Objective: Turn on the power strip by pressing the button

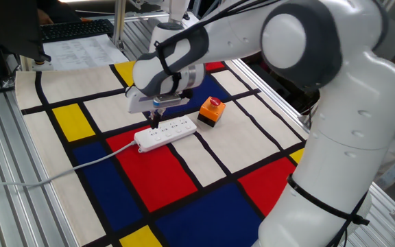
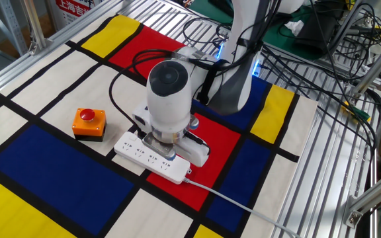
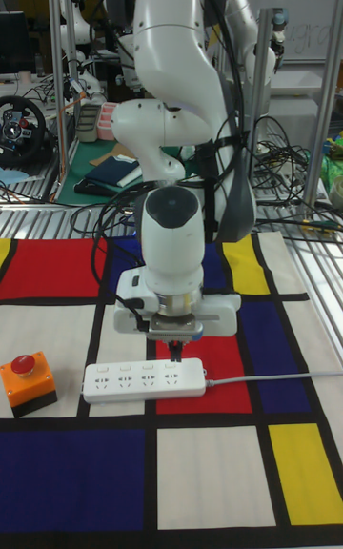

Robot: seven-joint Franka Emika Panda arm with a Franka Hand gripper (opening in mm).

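Note:
The white power strip [image 3: 145, 381] lies on the patterned cloth, also seen as the power strip [image 1: 166, 132] and the power strip [image 2: 134, 151]. Its pale cord [image 3: 276, 377] leaves one end. The button [image 3: 193, 376] is white on white at that corded end and hard to make out. My gripper [image 3: 175, 351] points straight down just above the strip's far edge, near the corded end. Its fingertips meet in one dark point, shut on nothing. I cannot tell whether the gripper [image 1: 156, 123] touches the strip. In the other fixed view the hand hides the strip's middle.
A small orange box with a red mushroom button [image 3: 26, 379] stands past the strip's free end, also seen as the orange box [image 1: 211, 110]. The cord [image 1: 60, 171] trails across the cloth to the table's edge. Metal rails and loose cables [image 2: 323, 59] surround the cloth.

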